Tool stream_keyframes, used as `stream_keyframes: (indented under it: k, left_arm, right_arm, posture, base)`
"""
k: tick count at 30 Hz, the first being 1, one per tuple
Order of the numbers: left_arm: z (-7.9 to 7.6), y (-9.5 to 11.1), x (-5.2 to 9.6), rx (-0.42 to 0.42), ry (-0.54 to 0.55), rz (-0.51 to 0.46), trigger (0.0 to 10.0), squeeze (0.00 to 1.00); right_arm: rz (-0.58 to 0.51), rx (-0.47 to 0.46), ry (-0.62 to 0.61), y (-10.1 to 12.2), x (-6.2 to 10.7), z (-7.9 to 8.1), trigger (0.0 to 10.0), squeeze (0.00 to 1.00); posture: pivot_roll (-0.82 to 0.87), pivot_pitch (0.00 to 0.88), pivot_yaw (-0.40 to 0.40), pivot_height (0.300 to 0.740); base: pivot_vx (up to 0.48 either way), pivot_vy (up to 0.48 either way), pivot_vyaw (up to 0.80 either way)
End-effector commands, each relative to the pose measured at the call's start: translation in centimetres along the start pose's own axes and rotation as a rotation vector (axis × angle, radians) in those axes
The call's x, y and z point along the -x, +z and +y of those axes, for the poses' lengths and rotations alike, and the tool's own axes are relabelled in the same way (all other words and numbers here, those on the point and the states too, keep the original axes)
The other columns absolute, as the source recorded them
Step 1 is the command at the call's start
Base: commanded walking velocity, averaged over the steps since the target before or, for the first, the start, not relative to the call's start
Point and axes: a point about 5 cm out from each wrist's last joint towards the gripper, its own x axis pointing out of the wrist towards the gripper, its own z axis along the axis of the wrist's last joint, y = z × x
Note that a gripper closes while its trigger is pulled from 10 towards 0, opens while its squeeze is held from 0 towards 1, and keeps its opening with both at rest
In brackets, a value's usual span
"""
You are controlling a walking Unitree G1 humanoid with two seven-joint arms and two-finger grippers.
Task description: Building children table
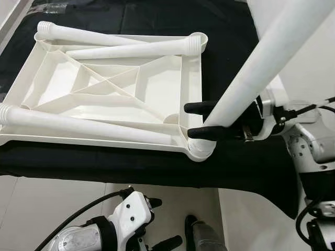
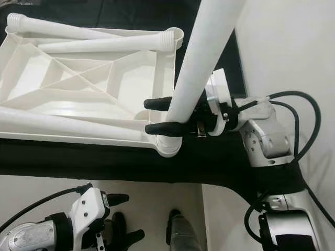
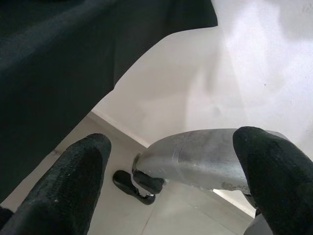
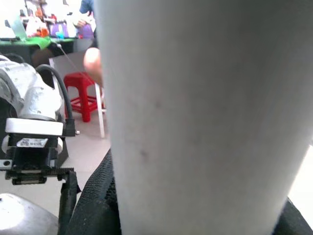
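No brand or readable writing can be made out on any part. A white plastic tabletop lies upside down on a black cloth, its ribbed underside facing up. Four white table legs can be counted. Three are loose: two loose legs lie crossed along the far edge of the tabletop, and one loose leg lies along the near edge.

Low at the left, the left gripper hangs below the cloth's edge over the pale floor, its black fingers spread wide with nothing between them.

At the right, the fourth leg stands tilted, its lower end at the near right corner socket of the tabletop; whether it is seated cannot be told. The right gripper clamps this leg just above the socket, one finger on each side. In the right wrist view the leg sits close before a red stool.
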Motion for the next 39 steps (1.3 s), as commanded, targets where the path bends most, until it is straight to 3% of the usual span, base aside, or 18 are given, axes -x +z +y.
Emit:
stream_keyframes:
  k: [1,4,7,8,10,11,12,13,15,33,39]
  left_arm:
    - [-0.4,-0.4,0.1,0.008,-0.027,0.026,10.0,0.00]
    - [-0.4,-0.4,0.0,0.006,-0.027,0.025,10.0,0.00]
    - [-0.4,-0.5,-0.1,0.007,-0.026,0.025,10.0,0.00]
    - [-0.4,-0.5,-0.1,0.007,-0.026,0.025,10.0,0.00]
    - [-0.4,-0.6,-0.2,0.009,-0.029,0.023,10.0,0.00]
    - [-0.4,-0.6,-0.2,0.009,-0.029,0.023,10.0,0.00]
    - [-0.4,-0.6,-0.3,0.009,-0.029,0.022,10.0,0.00]
    - [-0.4,-0.6,-0.3,0.009,-0.029,0.022,10.0,0.00]
    - [-0.2,-0.6,-0.4,0.007,-0.029,0.020,10.0,0.00]
    - [0.2,-0.5,-0.7,-0.008,-0.031,0.014,10.0,0.00]
    - [0.2,-0.6,-0.8,-0.008,-0.032,0.014,10.0,0.00]
  right_arm:
    - [0.103,-0.077,-0.091,-2.6,0.0,0.4,10.0,0.00]
    - [0.153,-0.076,-0.197,-2.9,0.1,0.3,10.0,0.00]
    - [0.248,-0.094,-0.398,-4.1,0.0,0.5,10.0,0.00]
    - [0.248,-0.094,-0.398,-4.1,0.0,0.5,10.0,0.00]
    - [0.287,-0.163,-0.701,-5.9,-0.7,1.4,10.0,0.00]
    - [0.287,-0.163,-0.701,-5.9,-0.7,1.4,10.0,0.00]
    - [0.301,-0.187,-0.837,-6.5,-0.7,1.8,10.0,0.00]
    - [0.301,-0.187,-0.837,-6.5,-0.7,1.8,10.0,0.00]
    - [0.331,-0.229,-1.043,-7.7,-0.4,3.1,10.0,0.00]
    - [0.444,-0.258,-1.113,-8.9,-1.3,2.6,10.0,0.00]
    - [0.504,-0.326,-1.255,-9.1,-1.3,2.4,10.0,0.00]
  posture:
    - [0.05,0.391,0.002,0.740]
    - [0.04,0.390,-0.002,0.740]
    - [0.03,0.388,-0.008,0.740]
    - [0.03,0.388,-0.008,0.740]
    - [0.02,0.385,-0.010,0.740]
    - [0.02,0.385,-0.010,0.740]
    - [0.02,0.385,-0.010,0.740]
    - [0.02,0.385,-0.010,0.740]
    - [0.01,0.379,-0.004,0.740]
    - [0.00,0.365,-0.005,0.740]
    - [0.00,0.364,-0.011,0.740]
  base:
    - [0.000,0.000,0.00]
    - [0.000,0.000,0.00]
    - [0.000,0.000,0.00]
    - [0.000,0.000,0.00]
    - [0.000,0.000,0.00]
    - [0.000,0.000,0.00]
    - [0.000,0.000,0.00]
    - [0.000,0.000,0.00]
    - [0.000,0.000,0.00]
    - [0.000,0.000,0.00]
    - [0.000,0.000,0.00]
